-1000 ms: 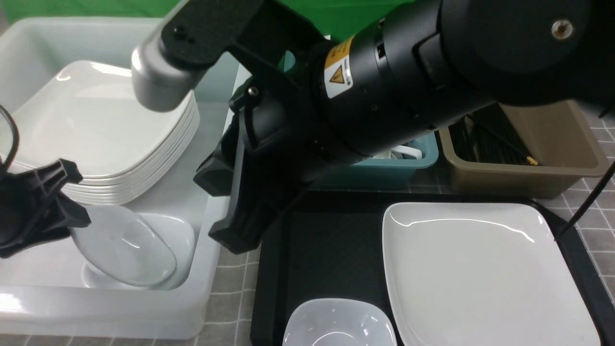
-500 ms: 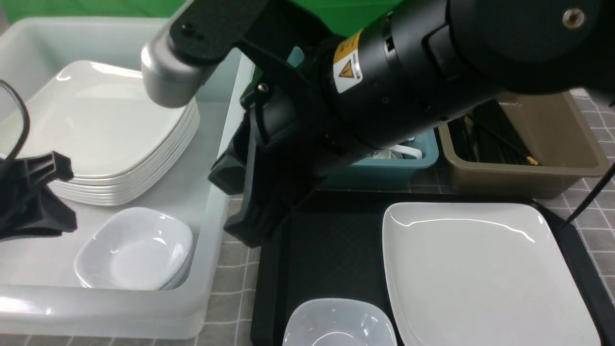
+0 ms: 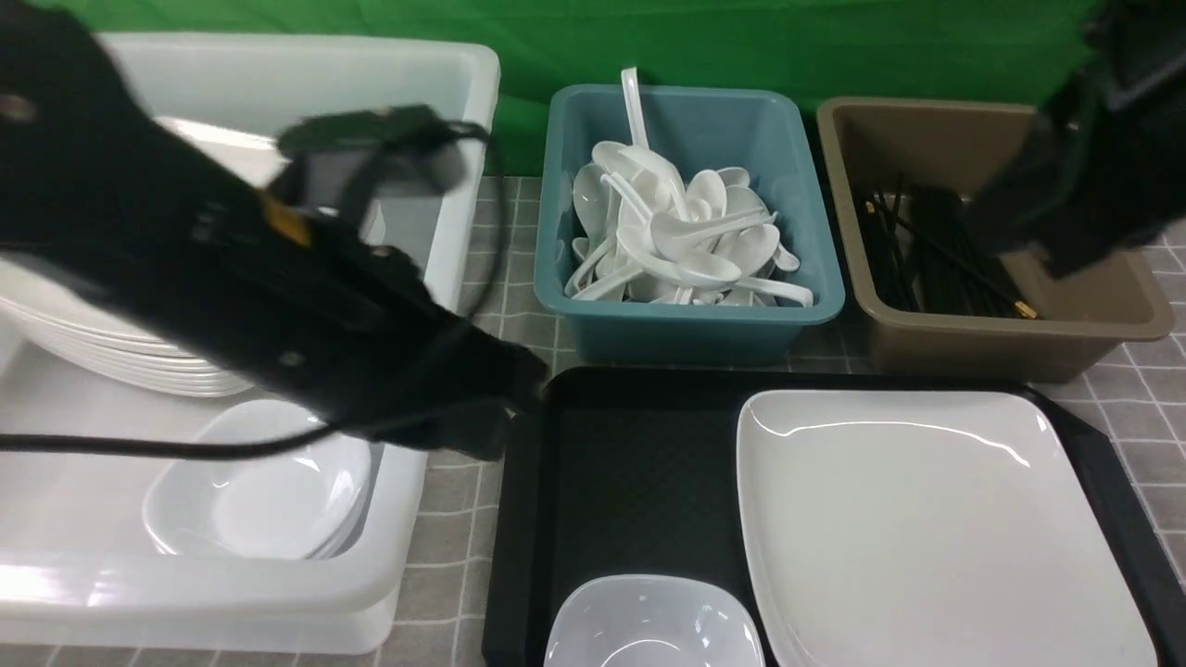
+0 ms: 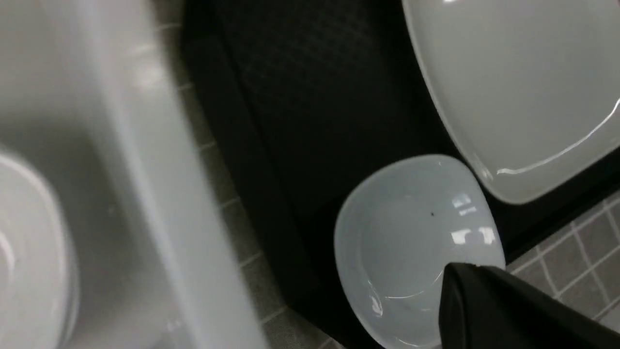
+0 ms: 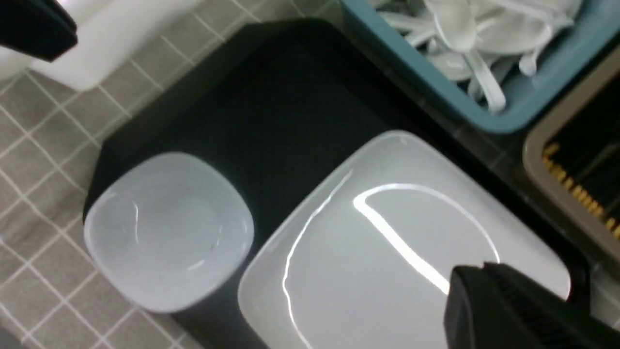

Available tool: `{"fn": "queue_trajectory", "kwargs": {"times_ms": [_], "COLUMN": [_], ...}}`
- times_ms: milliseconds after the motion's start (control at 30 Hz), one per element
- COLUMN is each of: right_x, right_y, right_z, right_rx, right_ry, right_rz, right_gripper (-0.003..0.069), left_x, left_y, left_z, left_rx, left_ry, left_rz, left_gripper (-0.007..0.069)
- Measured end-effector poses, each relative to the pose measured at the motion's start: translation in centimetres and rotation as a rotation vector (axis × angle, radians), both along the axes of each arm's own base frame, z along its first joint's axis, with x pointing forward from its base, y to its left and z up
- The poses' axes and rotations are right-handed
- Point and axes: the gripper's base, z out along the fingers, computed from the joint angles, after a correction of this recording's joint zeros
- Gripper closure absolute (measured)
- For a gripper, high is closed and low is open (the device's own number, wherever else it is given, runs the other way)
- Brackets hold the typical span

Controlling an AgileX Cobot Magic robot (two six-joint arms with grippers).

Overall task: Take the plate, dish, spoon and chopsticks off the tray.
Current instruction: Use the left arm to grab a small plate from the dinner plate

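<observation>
On the black tray (image 3: 630, 463) the large white plate (image 3: 927, 528) fills the right side, and a small white dish (image 3: 653, 625) sits at the near left corner. My left gripper (image 4: 457, 266) hangs above that dish (image 4: 411, 242), shut and holding nothing. Its blurred arm (image 3: 278, 296) stretches across the white bin to the tray's left edge. My right gripper (image 5: 479, 269) is shut and empty, high over the plate (image 5: 387, 271). Its arm (image 3: 1084, 167) shows at the top right. Several white spoons (image 3: 676, 232) lie in the teal bin, and black chopsticks (image 3: 936, 259) in the brown bin.
A big white bin (image 3: 278, 74) on the left holds a stack of large plates (image 3: 93, 357) and small dishes (image 3: 269, 491). The teal bin (image 3: 686, 338) and the brown bin (image 3: 982, 352) stand just behind the tray. The tabletop is grey tile (image 3: 454, 528).
The right arm, which blocked the middle of the view, has swung off to the upper right. The left gripper let a dish go into the white bin, shut, and moved toward the tray.
</observation>
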Motion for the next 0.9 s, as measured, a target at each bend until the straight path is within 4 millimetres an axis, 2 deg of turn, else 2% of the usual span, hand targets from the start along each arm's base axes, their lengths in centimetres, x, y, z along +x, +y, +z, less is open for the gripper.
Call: {"fn": "queue_trajectory", "kwargs": {"times_ms": [67,167,200,300,433,467,500,567,700,900], "right_x": [-1.1,-3.5,-3.8,-5.5,-6.8,-6.9,-7.0,-7.0,-6.8,-6.7], "right_y": [-0.7,-1.8,-2.0,-2.8,-3.5,-3.6,-3.6,-3.6,-3.5,-3.5], "right_z": [-0.9,-3.0,-3.3,-4.9,-4.9,-4.8,-4.8,-4.5,-4.4,-4.3], "right_rx": [-0.010,-0.013,-0.014,-0.009,0.017,0.026,0.029,0.054,0.074,0.081], "right_ry": [0.023,0.070,0.076,0.079,0.034,0.017,0.014,-0.012,-0.029,-0.035], "right_rz": [-0.005,-0.002,-0.002,-0.003,-0.004,-0.005,-0.006,-0.020,-0.033,-0.036], "right_gripper": [0.0614,0.0616,0.0616,0.0616,0.0616,0.0616,0.0616,0.0616,0.0616,0.0616], "left_x": [0.1,0.7,0.7,1.4,2.5,2.8,2.8,3.1,3.4,3.9], "left_y": [-1.8,-5.2,-5.4,-7.4,-8.0,-8.1,-8.1,-8.2,-8.5,-8.9], "left_z": [-0.8,-3.2,-3.3,-6.2,-9.7,-10.4,-10.5,-11.8,-12.7,-13.9], "left_rx": [0.045,0.125,0.128,0.189,0.295,0.317,0.321,0.354,0.365,0.356], "left_ry": [-0.001,0.024,0.028,0.077,0.115,0.118,0.119,0.126,0.125,0.106], "left_rz": [-0.056,-0.146,-0.150,-0.189,-0.214,-0.220,-0.221,-0.241,-0.268,-0.273], "left_gripper": [0.0613,0.0553,0.0553,0.0448,0.0274,0.0235,0.0228,0.0151,0.0104,0.0099]}}
